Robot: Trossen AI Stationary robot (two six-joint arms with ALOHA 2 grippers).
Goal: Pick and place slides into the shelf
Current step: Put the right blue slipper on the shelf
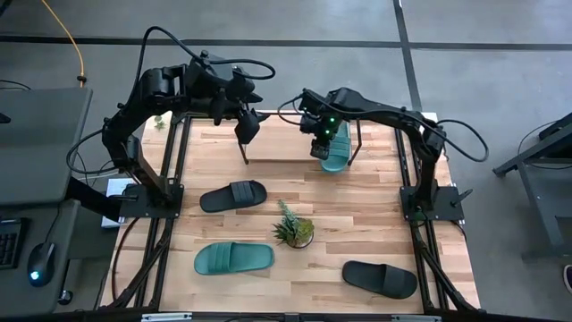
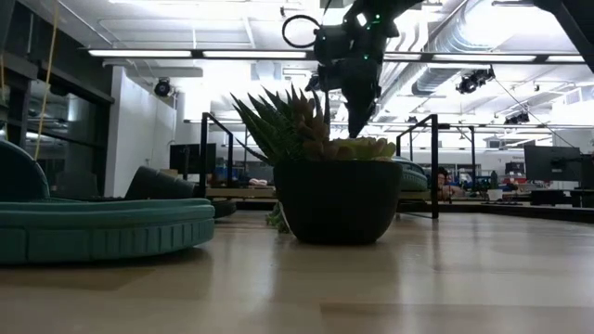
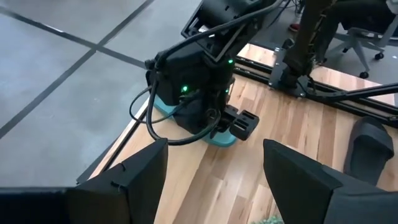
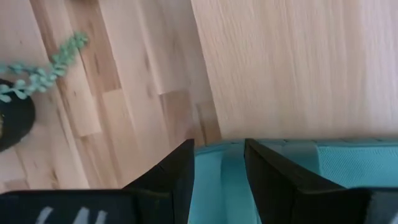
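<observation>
Right gripper point(image 1: 326, 148): closed on the rim of a teal slide point(image 1: 335, 157), holding it at the right end of the shelf point(image 1: 286, 143), by the far edge of the table point(image 1: 357, 233).
Left gripper point(image 1: 248, 127): open and empty, hanging above the shelf's left part.
Other slides: a black one point(image 1: 233, 195) and a second teal one point(image 1: 233, 258) lie on the left half of the table, another black one point(image 1: 380, 278) near the front right; none is on the shelf yet.
Step in hand: placing the first slide, seemingly the set-down.
Next move: it should settle flat on the board before the fingers point(image 4: 180, 171) let go, then lift straight up.
Edges: the shelf's black end frame point(image 1: 357, 143) stands just beside the slide.
Open room: most of the board is bare; the potted plant point(image 1: 293, 228) sits mid-table, between the shelf and the front slides.
</observation>
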